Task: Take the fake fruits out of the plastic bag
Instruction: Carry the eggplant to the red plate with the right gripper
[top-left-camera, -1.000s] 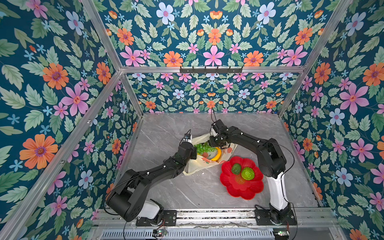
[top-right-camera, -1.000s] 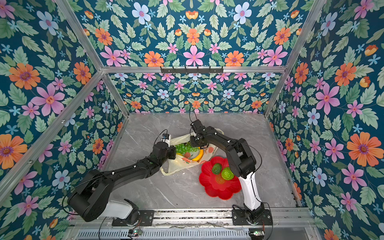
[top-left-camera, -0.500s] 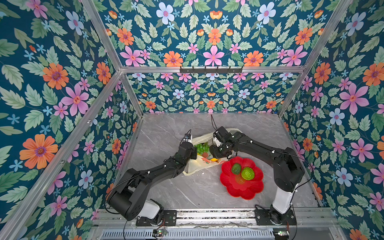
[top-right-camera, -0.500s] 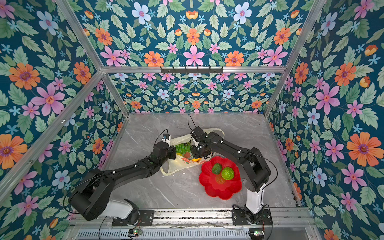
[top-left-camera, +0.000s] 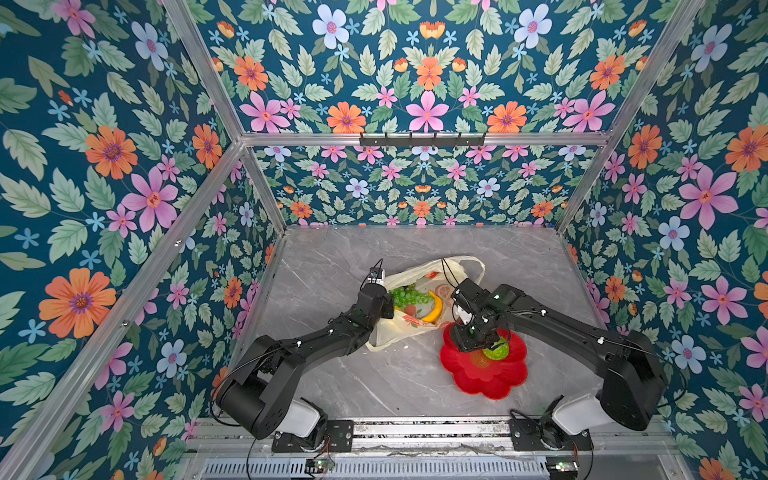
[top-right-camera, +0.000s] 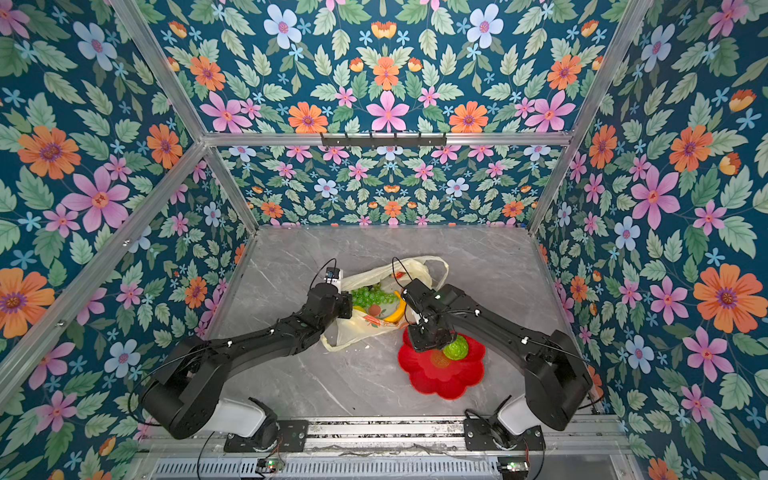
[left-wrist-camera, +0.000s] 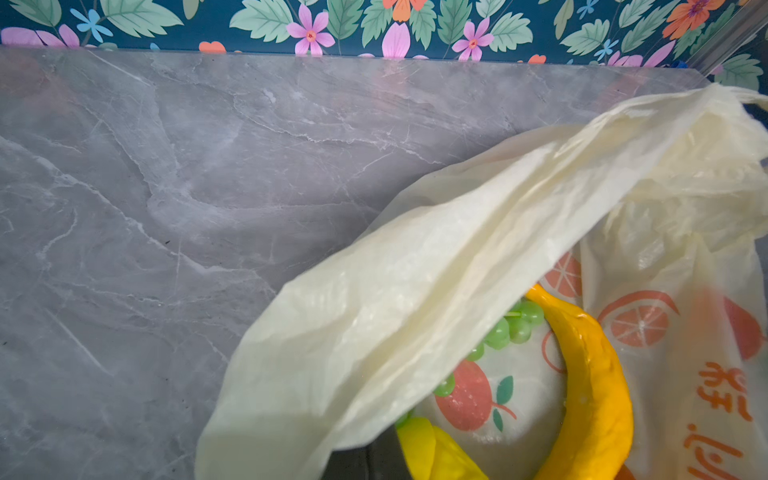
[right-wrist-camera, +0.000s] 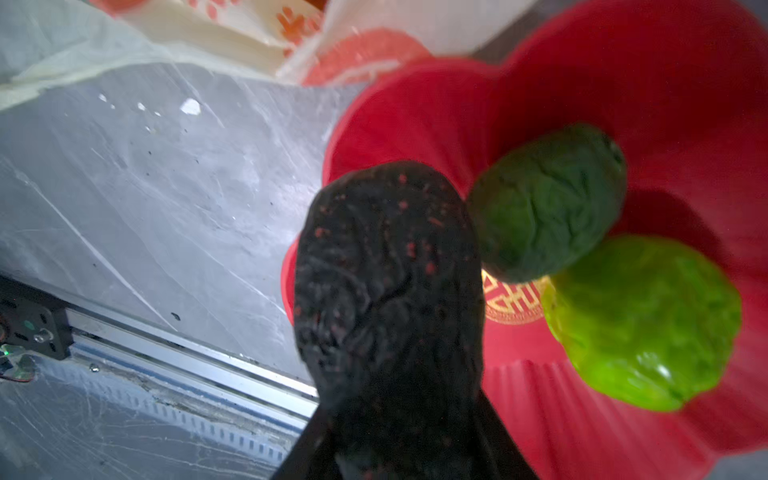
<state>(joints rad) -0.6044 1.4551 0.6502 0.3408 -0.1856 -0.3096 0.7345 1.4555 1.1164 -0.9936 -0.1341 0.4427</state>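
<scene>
We see the right gripper (top-left-camera: 476, 343) clamped on a dark avocado (right-wrist-camera: 386, 282) over the red plate (top-left-camera: 486, 382). The left gripper (top-left-camera: 388, 305) is closed on the left rim of the bag (top-left-camera: 399, 328) at mid-counter, and film hides its fingertips. A banana (left-wrist-camera: 590, 374) and grapes (top-left-camera: 409, 296) lie inside.

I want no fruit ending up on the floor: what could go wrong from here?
1. The dark avocado in the right gripper hangs near the edge of the red plate; dropped here it might roll onto the table.
2. It could bump the green avocado beside it.
3. If the left gripper loses the bag, the flap may cover the banana.
</scene>
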